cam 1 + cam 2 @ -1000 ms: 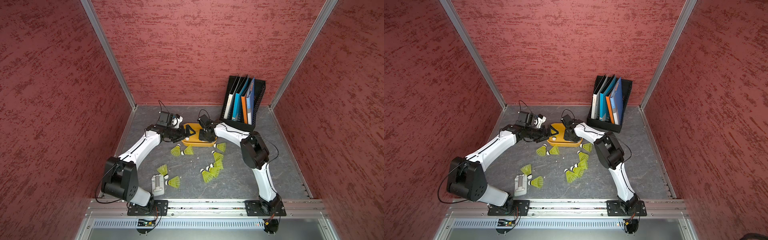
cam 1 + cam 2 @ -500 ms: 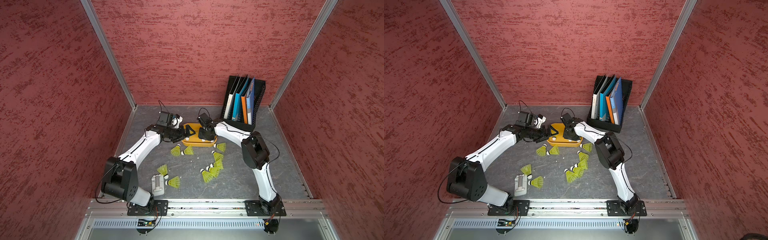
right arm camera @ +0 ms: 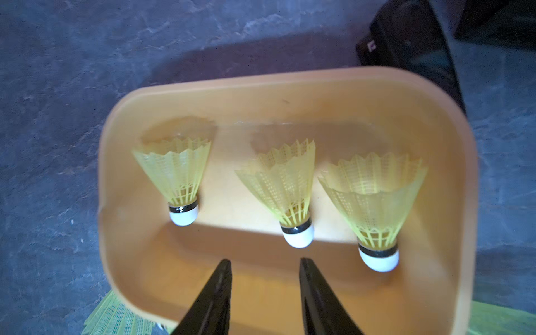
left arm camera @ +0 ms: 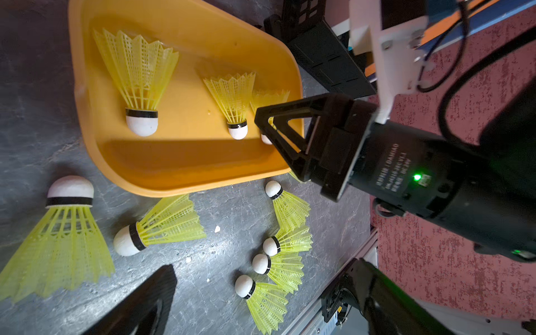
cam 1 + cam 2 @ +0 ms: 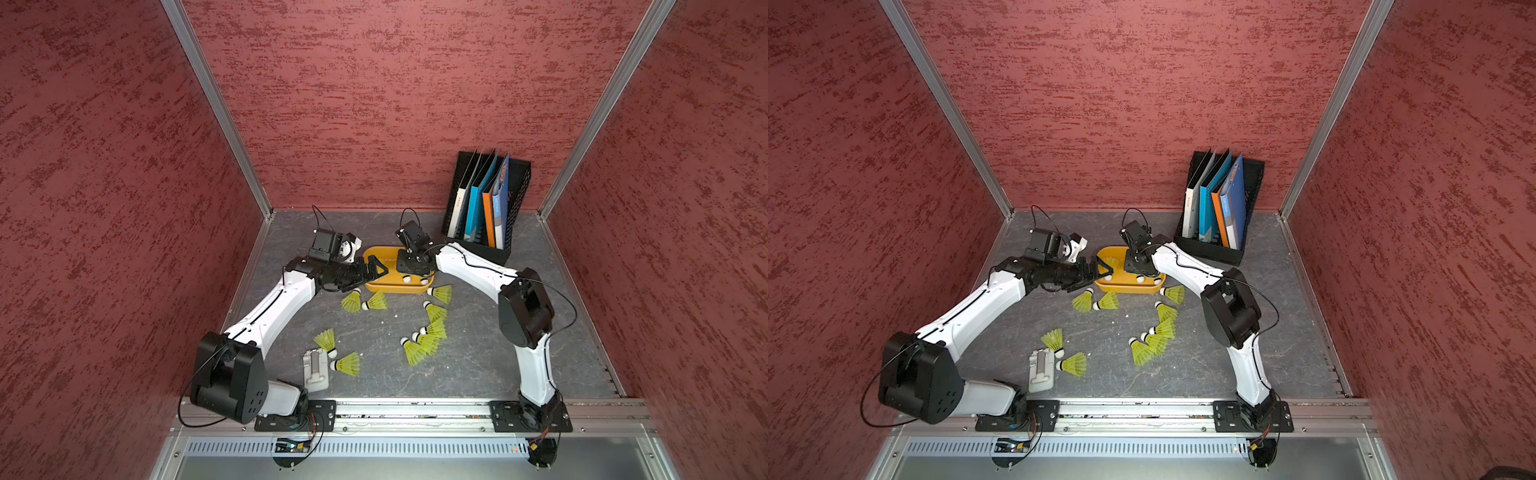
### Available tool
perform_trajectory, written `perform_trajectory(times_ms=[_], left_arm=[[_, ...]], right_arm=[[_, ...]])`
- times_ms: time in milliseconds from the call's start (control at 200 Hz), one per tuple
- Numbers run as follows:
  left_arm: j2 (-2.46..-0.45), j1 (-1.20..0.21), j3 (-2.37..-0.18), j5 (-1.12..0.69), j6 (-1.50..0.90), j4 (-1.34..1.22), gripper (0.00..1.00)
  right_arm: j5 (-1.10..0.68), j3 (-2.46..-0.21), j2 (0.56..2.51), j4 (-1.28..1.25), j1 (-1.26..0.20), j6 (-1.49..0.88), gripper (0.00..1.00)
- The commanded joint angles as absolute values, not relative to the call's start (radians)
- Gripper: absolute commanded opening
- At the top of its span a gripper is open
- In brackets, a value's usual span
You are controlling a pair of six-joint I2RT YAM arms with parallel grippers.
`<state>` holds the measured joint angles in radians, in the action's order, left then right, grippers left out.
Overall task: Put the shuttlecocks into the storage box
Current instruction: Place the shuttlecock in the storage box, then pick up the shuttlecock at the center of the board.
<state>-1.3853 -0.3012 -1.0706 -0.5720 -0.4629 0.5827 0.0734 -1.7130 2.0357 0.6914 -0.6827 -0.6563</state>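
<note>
The orange storage box [image 5: 390,288] [image 5: 1125,288] lies at the back middle of the floor. Three shuttlecocks [image 3: 179,185] [image 3: 287,197] [image 3: 374,208] lie in it, white tips toward its near wall. My right gripper [image 3: 264,264] hangs over the box [image 3: 261,87], open, with nothing between its fingers. My left gripper [image 5: 376,268] reaches over the box's left end, jaws wide open and empty. Several more shuttlecocks lie on the floor: a pair [image 5: 365,301] in front of the box, one [image 5: 441,293] at its right corner, a cluster [image 5: 424,343], and two [image 5: 336,353] nearer the front.
A black mesh file rack [image 5: 486,199] with folders stands at the back right, close behind my right forearm. A small grey-white object [image 5: 316,368] lies beside the two front shuttlecocks. Red walls close in three sides, and a metal rail [image 5: 415,409] runs along the front.
The right arm's elbow has swung a little to the right while its gripper stays over the box. The left arm has moved a little; the shuttlecocks have not moved.
</note>
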Motion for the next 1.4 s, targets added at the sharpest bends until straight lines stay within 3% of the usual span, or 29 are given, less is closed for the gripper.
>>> perform_trajectory(times_ms=[0,271,486,621,972,1398], left_arm=[[-1.356,-0.336,-1.054,-0.546,-0.436,0.639,1.0],[-1.362,-0.497,-1.057,-0.461,-0.315,0.747,1.0],[-1.375,-0.576,-1.052,-0.489,-0.191,0.771,1.0],[-1.402,-0.633,-1.074,-0.52,-0.047,0.82,1.0],[-1.463,-0.713,-1.111,-0.468,0.334,0.841,1.0],[-1.609,-0.734,-1.128,-0.377,0.34,0.637,0.98]], right_arm=[[0.114,-1.647,1.933,0.583,-0.71,-0.546,0.44],[0.059,-1.399,1.721,0.491,-0.714,-0.439,0.55],[0.05,-1.231,1.543,0.558,-0.707,-0.424,0.77],[0.025,-1.137,1.437,0.604,-0.685,-0.453,0.83],[-0.016,-0.987,1.23,0.65,-0.631,-0.557,0.82],[-0.024,-0.904,1.146,0.663,-0.598,-0.633,0.75]])
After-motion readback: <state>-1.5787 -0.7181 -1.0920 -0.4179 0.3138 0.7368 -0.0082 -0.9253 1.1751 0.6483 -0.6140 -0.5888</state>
